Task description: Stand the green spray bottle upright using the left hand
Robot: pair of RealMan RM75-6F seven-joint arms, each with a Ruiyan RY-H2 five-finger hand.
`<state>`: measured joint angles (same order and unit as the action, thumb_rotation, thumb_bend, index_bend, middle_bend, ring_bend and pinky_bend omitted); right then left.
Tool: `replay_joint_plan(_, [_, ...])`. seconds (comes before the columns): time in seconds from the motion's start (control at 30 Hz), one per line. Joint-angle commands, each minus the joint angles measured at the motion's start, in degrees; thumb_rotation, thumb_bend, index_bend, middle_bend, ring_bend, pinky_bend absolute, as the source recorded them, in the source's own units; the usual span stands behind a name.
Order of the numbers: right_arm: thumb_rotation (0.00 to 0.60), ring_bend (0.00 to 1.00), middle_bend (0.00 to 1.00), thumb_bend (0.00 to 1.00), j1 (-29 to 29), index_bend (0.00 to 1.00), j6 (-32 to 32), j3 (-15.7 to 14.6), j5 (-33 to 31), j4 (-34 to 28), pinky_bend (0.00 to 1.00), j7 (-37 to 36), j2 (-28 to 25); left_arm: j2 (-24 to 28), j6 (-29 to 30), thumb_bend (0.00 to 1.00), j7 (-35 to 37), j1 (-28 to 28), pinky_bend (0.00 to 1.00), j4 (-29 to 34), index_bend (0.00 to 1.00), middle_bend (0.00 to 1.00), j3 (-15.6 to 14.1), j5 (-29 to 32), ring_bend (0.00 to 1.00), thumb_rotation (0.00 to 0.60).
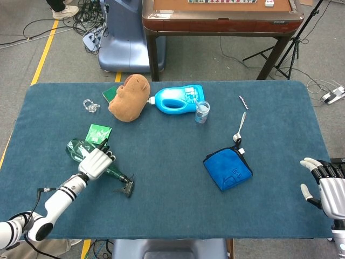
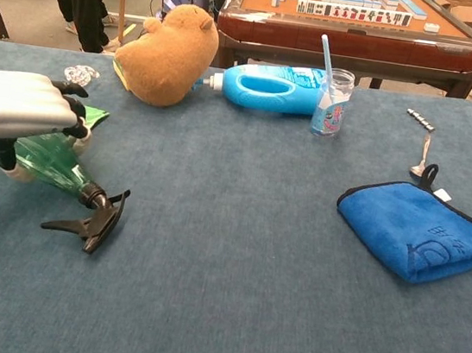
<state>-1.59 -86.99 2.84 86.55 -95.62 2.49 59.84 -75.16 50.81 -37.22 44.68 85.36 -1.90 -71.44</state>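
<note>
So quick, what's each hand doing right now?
Left hand: holding the green spray bottle, which is lying tilted.
Right hand: open, holding nothing.

At near left, the left hand [image 2: 21, 105] grips the tilted green spray bottle [image 2: 50, 166]; its black trigger [image 2: 91, 220] touches the surface [image 2: 234, 255].

Blue-carpeted table [image 1: 161, 199] (plush toy [image 1: 129, 97], blue cloth [image 1: 227, 170], spoon [image 1: 240, 128])

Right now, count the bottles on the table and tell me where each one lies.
2. The green spray bottle lies on its side at the table's left, gripped by the left hand. The blue detergent bottle lies on its side at the back, beside the capybara plush.
</note>
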Motion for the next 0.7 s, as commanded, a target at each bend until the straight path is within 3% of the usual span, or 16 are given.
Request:
replay_joint_plan(0.03, [0.600,0.16,0.23,0.35,0.0,0.26,0.0,0.0,0.0,-0.1,0.19,0.1,0.0,2.5,1.7,0.27,13.9,-1.1,0.04,2.2,0.53,0.44,3.6,-2.3,0.19,0.600])
replay_joint_plan(0.4, [0.600,0.16,0.23,0.35,-0.4,0.26,0.7,0.2,-0.2,0.2,0.19,0.0,0.3,3.2,3.5,0.27,49.9,-2.4,0.07,2.9,0.49,0.43,11.3,-5.0,0.19,0.600])
replay_joint_plan(0.7, [0.600,0.16,0.23,0.35,-0.3,0.26,0.7,0.2,-0.4,0.4,0.19,-0.1,0.2,-0.6,0.9,0.27,69.9,-2.6,0.07,0.6,0.47,0.43,16.2,-0.1,0.19,0.600])
